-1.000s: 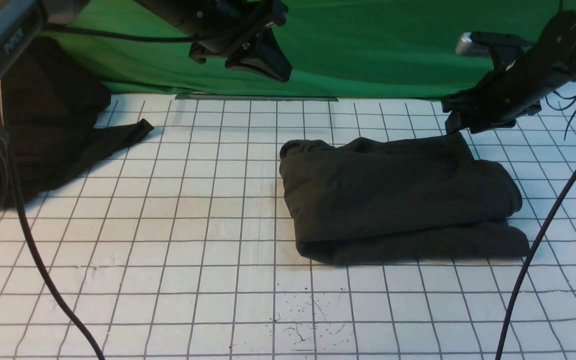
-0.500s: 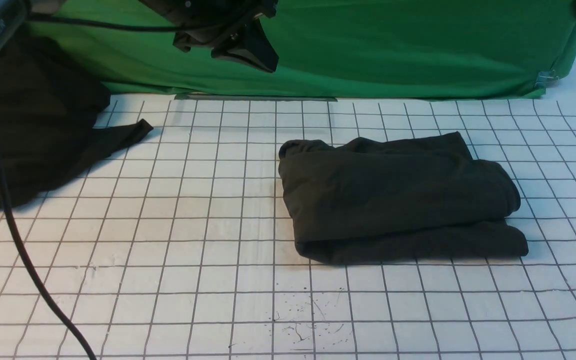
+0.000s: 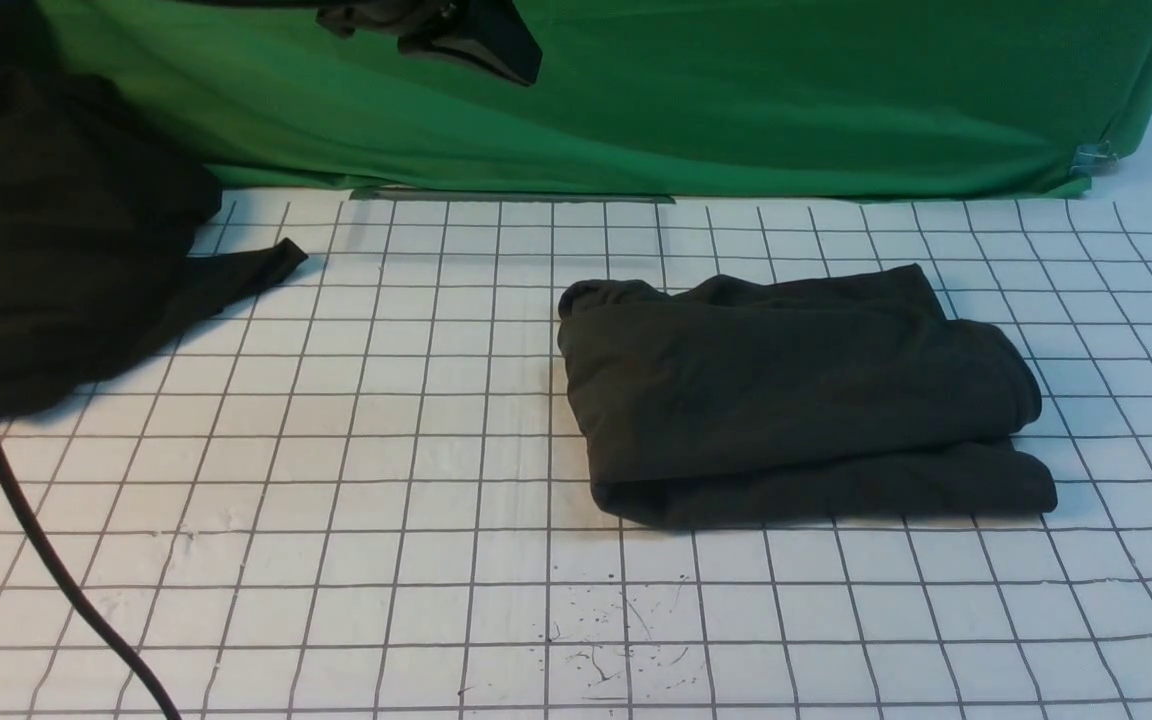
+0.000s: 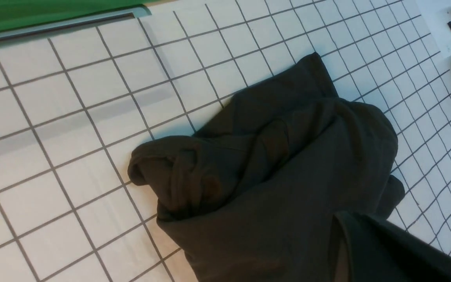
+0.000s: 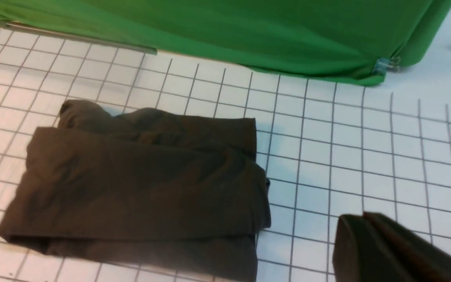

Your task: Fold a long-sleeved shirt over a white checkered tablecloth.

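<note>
The long-sleeved shirt [image 3: 796,400] lies folded into a thick black rectangle on the white checkered tablecloth [image 3: 336,480], right of centre. No logo shows. My left gripper [image 3: 476,35] hangs high above the cloth's far edge, well apart from the shirt. In the left wrist view its dark fingers [image 4: 386,250] lie together, shut and empty, over the shirt [image 4: 272,176]. My right gripper [image 5: 362,217] is out of the front view. In the right wrist view its two fingers press together with nothing between them, off to the side of the shirt [image 5: 139,184].
Another black cloth heap [image 3: 66,230] lies at the far left, one flap reaching onto the squares. A green cloth [image 3: 736,100] hangs along the back edge. A black cable [image 3: 26,520] crosses the near left corner. Dark scuffs [image 3: 606,650] mark the cloth near the front.
My right arm has drawn back from the shirt's far right corner and left the front view, its jaws now shut. My left arm has risen toward the top. The shirt has not moved.
</note>
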Action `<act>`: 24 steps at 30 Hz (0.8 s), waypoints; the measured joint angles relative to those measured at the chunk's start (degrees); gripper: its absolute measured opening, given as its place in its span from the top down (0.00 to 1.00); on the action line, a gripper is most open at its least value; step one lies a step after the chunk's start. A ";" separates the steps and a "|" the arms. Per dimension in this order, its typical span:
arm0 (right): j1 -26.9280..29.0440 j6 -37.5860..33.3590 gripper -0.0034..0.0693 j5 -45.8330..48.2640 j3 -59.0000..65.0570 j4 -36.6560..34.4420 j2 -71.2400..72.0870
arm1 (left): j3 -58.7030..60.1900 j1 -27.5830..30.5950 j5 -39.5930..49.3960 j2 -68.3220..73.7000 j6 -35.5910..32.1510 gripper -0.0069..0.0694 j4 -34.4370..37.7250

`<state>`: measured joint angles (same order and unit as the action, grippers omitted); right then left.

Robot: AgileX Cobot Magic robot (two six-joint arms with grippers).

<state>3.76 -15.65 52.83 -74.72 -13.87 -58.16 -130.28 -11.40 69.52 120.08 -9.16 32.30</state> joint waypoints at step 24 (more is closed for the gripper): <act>0.06 -1.46 0.95 -47.93 49.12 -0.18 27.26 | 0.00 0.00 0.05 0.00 0.07 0.90 -0.17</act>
<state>3.83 -17.11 4.90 -25.60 -14.05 -30.90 -130.28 -11.40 69.56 120.08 -9.09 32.13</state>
